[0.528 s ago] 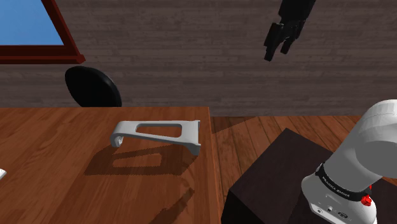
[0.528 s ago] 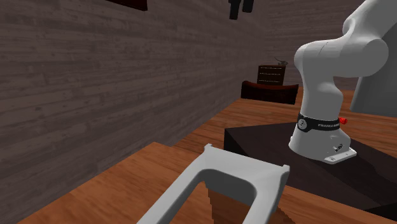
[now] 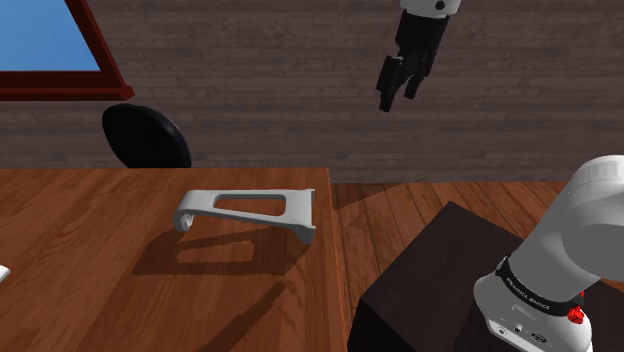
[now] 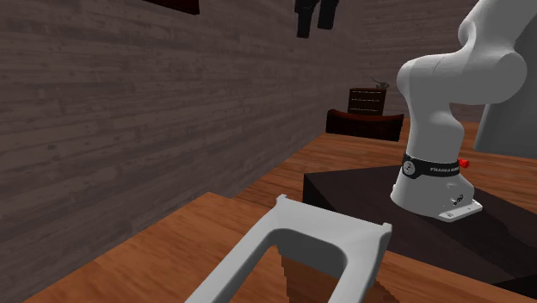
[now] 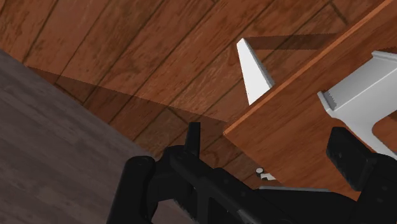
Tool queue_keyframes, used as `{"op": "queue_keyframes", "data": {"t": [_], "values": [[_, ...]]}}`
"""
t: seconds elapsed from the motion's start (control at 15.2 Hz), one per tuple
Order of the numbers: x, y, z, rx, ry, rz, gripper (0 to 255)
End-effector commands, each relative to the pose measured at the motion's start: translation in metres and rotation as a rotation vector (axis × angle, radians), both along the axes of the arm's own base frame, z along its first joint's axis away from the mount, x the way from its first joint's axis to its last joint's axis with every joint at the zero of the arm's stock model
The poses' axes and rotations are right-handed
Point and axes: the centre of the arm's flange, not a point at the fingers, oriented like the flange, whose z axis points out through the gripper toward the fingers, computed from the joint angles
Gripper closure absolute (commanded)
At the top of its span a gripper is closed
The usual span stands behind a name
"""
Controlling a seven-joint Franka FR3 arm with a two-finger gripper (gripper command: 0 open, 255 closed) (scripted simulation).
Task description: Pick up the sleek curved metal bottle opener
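At the lower centre of the second exterior view, nearest the lens, you have the bottle opener (image 4: 331, 224): a pale grey, smooth, matt body with rounded edges and a long slot cut through it. Its material cannot be read from the finish. It rests on a table (image 4: 163, 258) of reddish-brown planked wood with visible grain.

From the shoulder view, the opener (image 3: 298, 210) sits near the table's (image 3: 100, 290) right edge, at the middle of the frame. It forms a shallow arch, curled at its left end and stepped down at its right, and throws a shadow on the wood below it.

At the lower right of that frame stands the dark, flat-topped box stand (image 3: 430, 270). It carries the arm's (image 3: 570, 240) glossy white base, ringed by a black band.

Beyond the table you will note a rounded black shape (image 3: 145, 138), then a wall (image 3: 250, 90) of rough grey-brown boards. A dark red frame (image 3: 95, 50) around a blue panel sits at the upper left.

High at the upper right of centre, against that wall, hangs the all-black gripper (image 3: 397, 92). It is well apart from the opener and carries nothing. From the wrist view its fingers (image 5: 193, 133) stand separated, with the table corner and the opener (image 5: 366, 92) past them.
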Motion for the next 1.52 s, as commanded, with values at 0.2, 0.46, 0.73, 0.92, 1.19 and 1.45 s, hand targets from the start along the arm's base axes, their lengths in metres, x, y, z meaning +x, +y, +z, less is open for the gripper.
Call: {"op": "queue_keyframes", "data": {"t": [0.2, 0.46, 0.73, 0.92, 1.19, 1.45], "values": [[0.032, 0.052, -0.028, 0.011, 0.000, 0.063, 0], [0.056, 0.092, -0.048, 0.019, 0.000, 0.113, 0], [0.078, 0.134, -0.068, 0.026, 0.001, 0.163, 0], [0.093, 0.166, -0.083, 0.032, 0.001, 0.200, 0], [0.111, 0.210, -0.103, 0.040, 0.002, 0.250, 0], [0.127, 0.255, -0.122, 0.048, 0.002, 0.300, 0]]}}
